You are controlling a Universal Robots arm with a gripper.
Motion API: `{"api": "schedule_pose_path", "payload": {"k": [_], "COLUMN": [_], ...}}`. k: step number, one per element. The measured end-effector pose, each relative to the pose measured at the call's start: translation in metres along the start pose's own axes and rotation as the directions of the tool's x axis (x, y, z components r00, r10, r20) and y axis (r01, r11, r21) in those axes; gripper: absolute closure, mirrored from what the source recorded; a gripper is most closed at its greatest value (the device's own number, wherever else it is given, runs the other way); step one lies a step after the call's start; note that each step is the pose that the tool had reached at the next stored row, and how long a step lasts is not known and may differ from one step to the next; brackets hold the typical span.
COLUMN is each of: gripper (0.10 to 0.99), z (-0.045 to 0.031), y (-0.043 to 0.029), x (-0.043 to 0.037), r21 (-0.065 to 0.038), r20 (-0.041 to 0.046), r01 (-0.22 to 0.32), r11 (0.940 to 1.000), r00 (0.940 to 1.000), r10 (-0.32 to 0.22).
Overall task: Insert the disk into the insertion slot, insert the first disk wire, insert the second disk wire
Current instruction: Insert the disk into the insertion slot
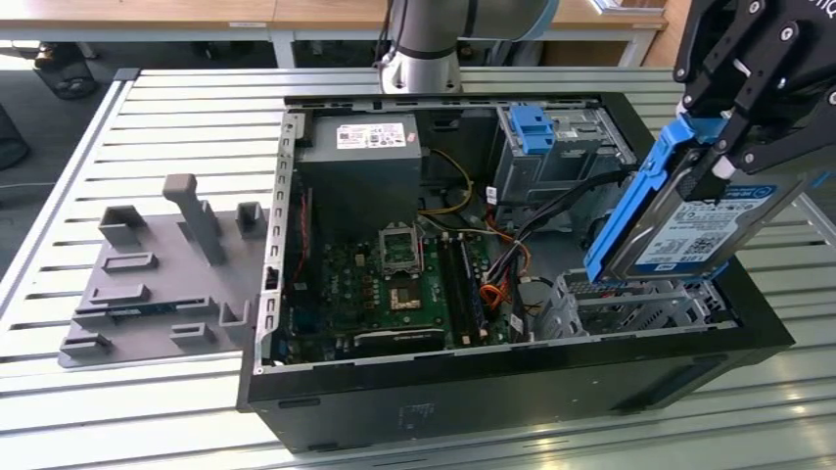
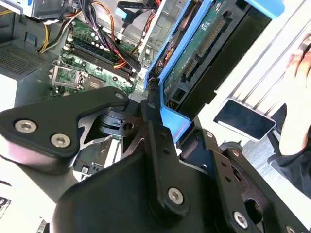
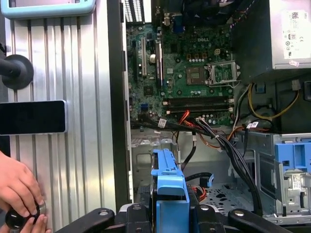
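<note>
In the exterior view my gripper [image 1: 729, 147] is shut on the disk [image 1: 692, 230], a silver drive with a white label in a blue carrier. The disk hangs tilted, with its lower end just above the insertion slot [image 1: 647, 305], a low cage of perforated light grey metal in the case's near right corner. The second wrist view shows the disk's green underside [image 2: 197, 51], with the black fingers [image 2: 150, 121] clamped on the blue frame. In the first wrist view the carrier's blue edge [image 3: 167, 187] stands over the slot's floor [image 3: 221, 190]. Loose black wires [image 3: 228, 145] lie next to the slot.
The open computer case [image 1: 432, 392] lies on a slatted metal table [image 1: 170, 117]. A taller grey bay with a blue latch [image 1: 532, 129] stands behind the slot. A grey fixture plate [image 1: 157, 284] sits at the exterior view's left. A person's hand [image 3: 19, 189] and a phone [image 3: 31, 116] are beside the case.
</note>
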State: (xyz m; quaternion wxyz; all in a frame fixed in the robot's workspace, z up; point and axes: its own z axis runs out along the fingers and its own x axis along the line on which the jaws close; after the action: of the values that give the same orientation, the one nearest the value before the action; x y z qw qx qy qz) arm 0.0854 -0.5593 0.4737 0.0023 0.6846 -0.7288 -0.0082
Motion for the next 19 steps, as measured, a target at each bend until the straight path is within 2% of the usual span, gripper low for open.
{"api": "schedule_pose_path", "payload": {"k": [4, 19], "gripper": [0.722, 0.722], "z": [0.0024, 0.0075], "y": [0.0001, 0.0001], "x": [-0.0008, -0.0019], "r21": [0.000, 0.000], "r20": [0.0048, 0.0054], "r01": [0.000, 0.000], "r11": [1.0000, 1.0000], "r00": [1.0000, 1.0000], "r10": [0.000, 0.000]}}
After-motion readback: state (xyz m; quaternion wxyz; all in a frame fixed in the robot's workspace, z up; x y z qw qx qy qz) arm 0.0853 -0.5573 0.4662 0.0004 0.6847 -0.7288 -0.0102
